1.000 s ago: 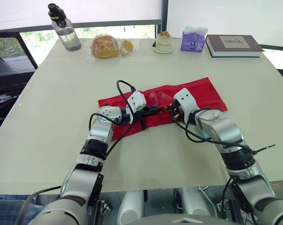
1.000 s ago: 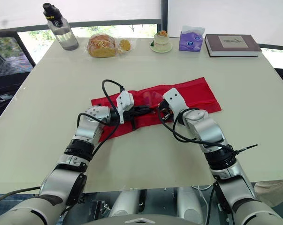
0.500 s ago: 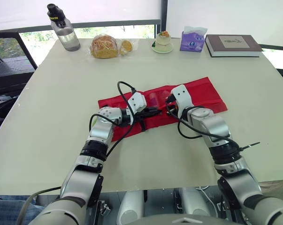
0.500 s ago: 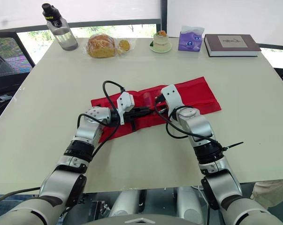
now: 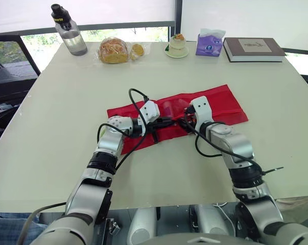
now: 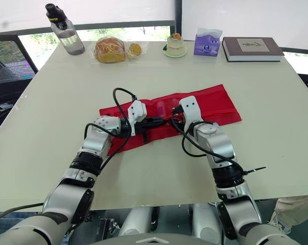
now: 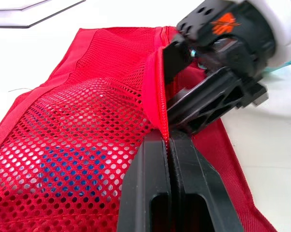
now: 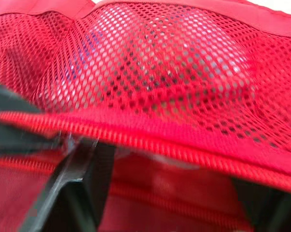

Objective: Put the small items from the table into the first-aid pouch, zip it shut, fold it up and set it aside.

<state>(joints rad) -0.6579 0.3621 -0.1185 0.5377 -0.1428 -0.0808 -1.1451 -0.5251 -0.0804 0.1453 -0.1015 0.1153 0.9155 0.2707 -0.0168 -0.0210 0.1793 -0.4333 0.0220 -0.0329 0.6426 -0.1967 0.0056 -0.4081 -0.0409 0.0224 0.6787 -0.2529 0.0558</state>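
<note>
The flat red mesh-fronted first-aid pouch (image 5: 220, 104) lies spread lengthwise on the middle of the pale beige table (image 5: 56, 127), and both arms meet over its near-left half. The left arm reaches forward from the near table edge. Its forearm bends inward at the elbow, so that the left gripper (image 7: 168, 137) points toward the robot's right, low over the fabric. In the left wrist view its two black fingers (image 7: 150, 183) are pressed together on the raised red zipper edge, with the zip teeth running up from between the tips. The right arm comes in from the near right, elbow out and wrist turned inward. The right gripper (image 5: 186, 121) faces the left one, just beside it on the same zipper line. The right gripper is open; whether its fingers are moving cannot be told. Blue and pale shapes show through the mesh, too blurred to identify. Along the far edge of the table, well apart from the pouch, stand a clear plastic water bottle with a black cap (image 5: 69, 31), a bagged round loaf of bread (image 5: 114, 50), a small cup dessert on a saucer (image 5: 178, 45), a purple tissue packet (image 5: 210, 44) and a dark hardcover book (image 5: 253, 49).
</note>
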